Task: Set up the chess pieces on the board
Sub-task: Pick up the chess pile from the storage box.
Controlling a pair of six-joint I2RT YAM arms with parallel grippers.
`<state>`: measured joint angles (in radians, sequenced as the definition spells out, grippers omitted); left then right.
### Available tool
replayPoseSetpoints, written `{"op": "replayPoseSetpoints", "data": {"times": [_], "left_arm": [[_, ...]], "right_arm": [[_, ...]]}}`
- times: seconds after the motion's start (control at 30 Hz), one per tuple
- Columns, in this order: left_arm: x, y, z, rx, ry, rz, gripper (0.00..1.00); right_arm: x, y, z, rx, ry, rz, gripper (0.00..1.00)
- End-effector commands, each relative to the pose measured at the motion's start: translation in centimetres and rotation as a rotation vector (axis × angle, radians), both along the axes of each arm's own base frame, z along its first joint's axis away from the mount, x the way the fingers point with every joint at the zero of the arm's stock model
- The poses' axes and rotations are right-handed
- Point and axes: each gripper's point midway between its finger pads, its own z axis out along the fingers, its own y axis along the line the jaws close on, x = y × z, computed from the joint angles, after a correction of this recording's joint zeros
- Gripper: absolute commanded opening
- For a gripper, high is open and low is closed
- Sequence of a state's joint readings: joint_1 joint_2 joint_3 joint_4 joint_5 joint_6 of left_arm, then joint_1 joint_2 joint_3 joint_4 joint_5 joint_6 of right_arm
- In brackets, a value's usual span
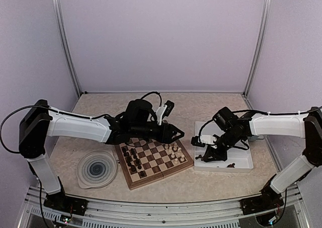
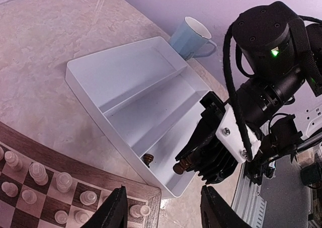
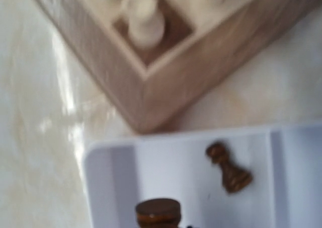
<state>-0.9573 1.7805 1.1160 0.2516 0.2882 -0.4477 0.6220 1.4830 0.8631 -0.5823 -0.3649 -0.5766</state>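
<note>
Right tool (image 2: 188,160) pinches a dark brown turned wooden chess piece (image 2: 179,167) inside the white two-compartment tray (image 2: 100,72). Left tool (image 2: 161,208) spread, empty. Recommend lifting vertically, clearing tray wall before crossing to checkered wooden board (image 1: 156,176).

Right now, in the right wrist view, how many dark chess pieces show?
2. One dark pawn lies on its side in the white tray; another dark piece sits at the bottom edge, cut off. More may lie outside this view.
</note>
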Motion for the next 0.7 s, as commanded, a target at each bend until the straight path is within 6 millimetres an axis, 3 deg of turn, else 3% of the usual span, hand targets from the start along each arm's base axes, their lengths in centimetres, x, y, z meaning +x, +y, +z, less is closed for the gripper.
{"op": "replayPoseSetpoints", "data": {"times": [0.0,0.33,0.67], "left_arm": [[-0.3,-0.1,0.4,-0.004,-0.012,-0.013,0.5],[-0.4,0.3,1.2,-0.005,-0.026,-0.006,0.5],[-0.5,0.3,0.8,0.001,-0.023,-0.008,0.5]], "right_arm": [[-0.7,-2.8,-2.0,-0.135,0.04,0.017,0.21],[-0.9,-4.0,-5.1,-0.164,0.162,-0.025,0.25],[-0.2,-2.5,-2.1,-0.064,0.152,-0.015,0.33]]}}
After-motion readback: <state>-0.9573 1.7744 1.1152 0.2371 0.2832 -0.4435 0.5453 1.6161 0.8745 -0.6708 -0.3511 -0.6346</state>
